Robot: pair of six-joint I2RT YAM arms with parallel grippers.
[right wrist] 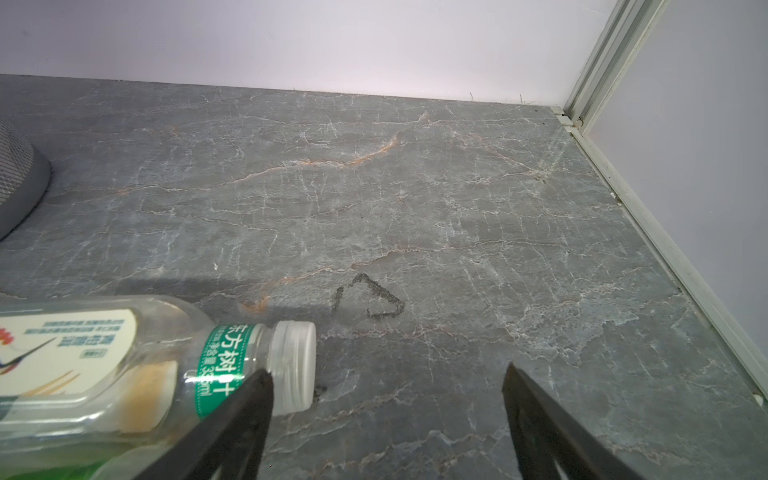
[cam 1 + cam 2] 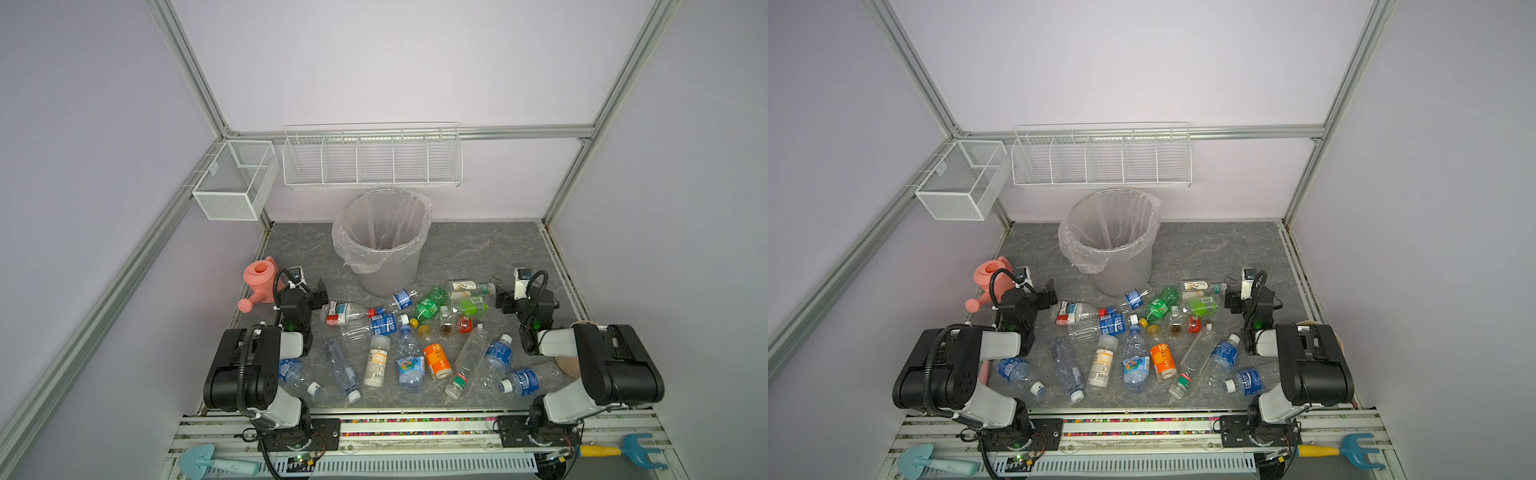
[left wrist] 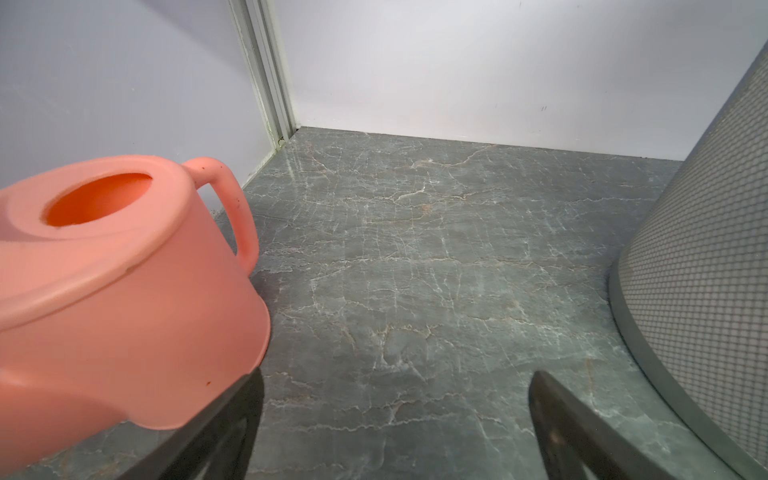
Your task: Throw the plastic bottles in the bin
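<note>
Several plastic bottles (image 2: 384, 324) lie scattered on the grey marbled floor in both top views, among them an orange one (image 2: 1163, 360). Behind them stands the bin (image 2: 388, 274) (image 2: 1125, 274), lined with a clear bag. My left gripper (image 2: 321, 296) (image 3: 397, 374) is open over bare floor between the pink watering can and the bin wall (image 3: 706, 249). My right gripper (image 2: 501, 297) (image 1: 387, 370) is open too, with nothing between its fingers. One of its fingers crosses the neck of a clear white-labelled bottle (image 1: 104, 365) (image 2: 467, 286) lying on its side.
The pink watering can (image 2: 261, 279) (image 3: 124, 291) sits close beside my left gripper. White wire baskets (image 2: 372, 160) (image 2: 235, 178) hang on the back wall and left frame. A teal shovel (image 2: 216, 461) and a blue rake (image 2: 631, 451) lie on the front rail.
</note>
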